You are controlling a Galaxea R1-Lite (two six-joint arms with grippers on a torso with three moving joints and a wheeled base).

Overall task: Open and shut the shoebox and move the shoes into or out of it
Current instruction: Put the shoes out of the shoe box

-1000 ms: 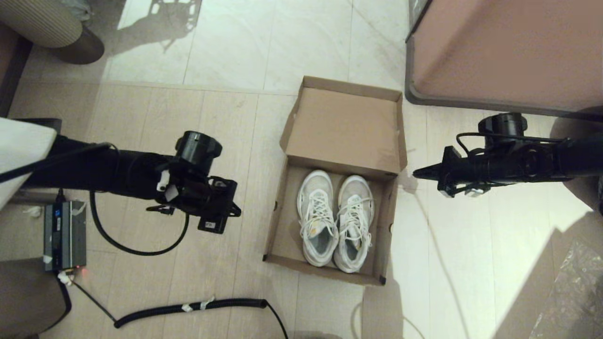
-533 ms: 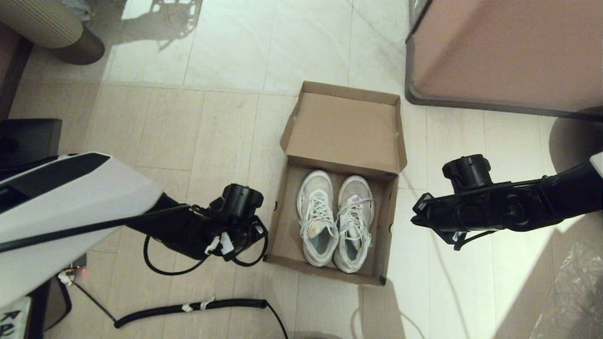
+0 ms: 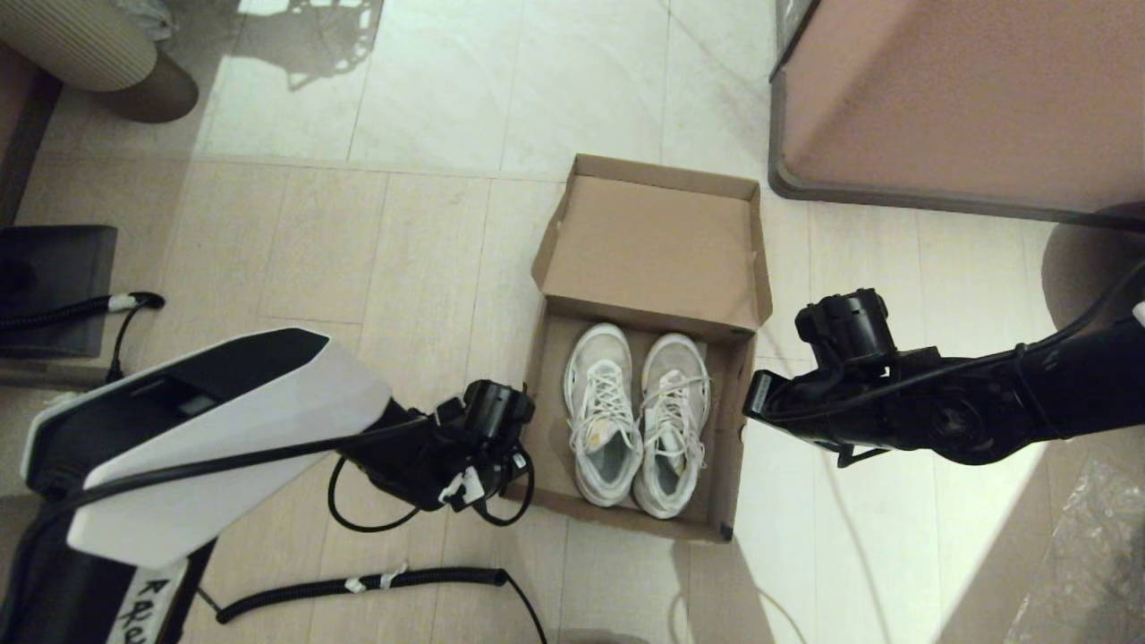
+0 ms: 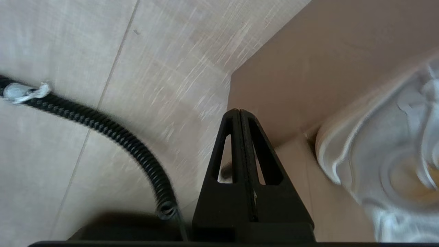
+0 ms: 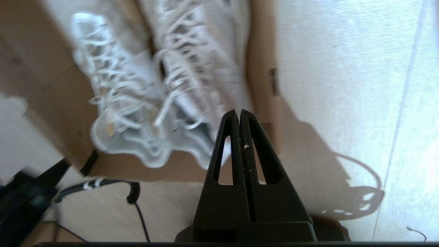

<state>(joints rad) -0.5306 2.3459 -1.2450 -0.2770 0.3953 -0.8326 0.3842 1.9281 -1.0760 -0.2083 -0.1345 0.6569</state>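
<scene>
We see the shoebox (image 3: 640, 358) open on the floor (image 3: 402, 241), lid folded back toward the far side, and the white sneakers (image 3: 637, 419) side by side inside, toes toward the lid hinge, heels near the box's near wall. Left gripper (image 3: 501, 447) sits just outside the box's left wall near its near-left corner, fingers pressed together with nothing between them in the left wrist view (image 4: 239, 120). Right gripper (image 3: 760, 402) is just outside the right wall, fingers likewise clenched empty (image 5: 239, 118). We judge both arms are approaching the box from either side, step looks like starting shoe removal, though closing the lid can't be ruled out. Next move calls for parting the fingers and reaching over the walls to the shoes. A coiled cable (image 3: 358, 586) lies on the floor by the left arm, could snag
</scene>
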